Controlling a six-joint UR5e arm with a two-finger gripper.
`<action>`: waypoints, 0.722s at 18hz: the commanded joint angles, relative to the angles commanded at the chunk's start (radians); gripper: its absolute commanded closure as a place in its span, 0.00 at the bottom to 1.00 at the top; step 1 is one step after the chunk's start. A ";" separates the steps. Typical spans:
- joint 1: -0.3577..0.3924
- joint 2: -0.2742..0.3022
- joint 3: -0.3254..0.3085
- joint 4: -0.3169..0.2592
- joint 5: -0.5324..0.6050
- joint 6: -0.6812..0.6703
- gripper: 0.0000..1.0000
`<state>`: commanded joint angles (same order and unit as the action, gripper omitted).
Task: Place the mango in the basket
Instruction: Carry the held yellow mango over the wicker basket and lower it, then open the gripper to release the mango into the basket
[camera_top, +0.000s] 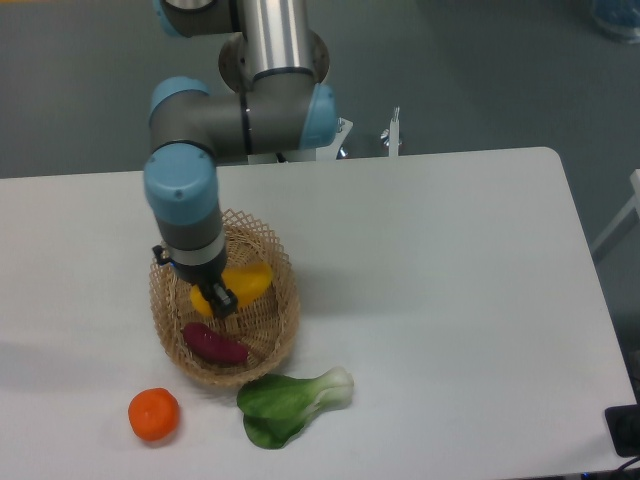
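Yellow mango (243, 281) over tan wicker basket (272, 325).

Grey arm (215, 118), blue joint caps (silver tube).

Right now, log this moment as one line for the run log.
phase: place | tool: shut on mango, above basket | in basket: sweet potato | outside: orange, bok choy | release: pending

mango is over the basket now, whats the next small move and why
Probably lower a little and open the gripper. It grips the mango over the basket's interior, clear of the sweet potato lying nearer the front, so releasing here should land it inside.
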<state>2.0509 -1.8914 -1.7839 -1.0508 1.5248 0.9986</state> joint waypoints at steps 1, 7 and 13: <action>0.000 0.000 -0.005 0.003 0.000 -0.002 0.40; 0.000 -0.006 -0.031 0.003 0.020 -0.015 0.39; 0.000 -0.002 -0.049 0.012 0.006 -0.021 0.00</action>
<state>2.0509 -1.8930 -1.8330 -1.0385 1.5309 0.9772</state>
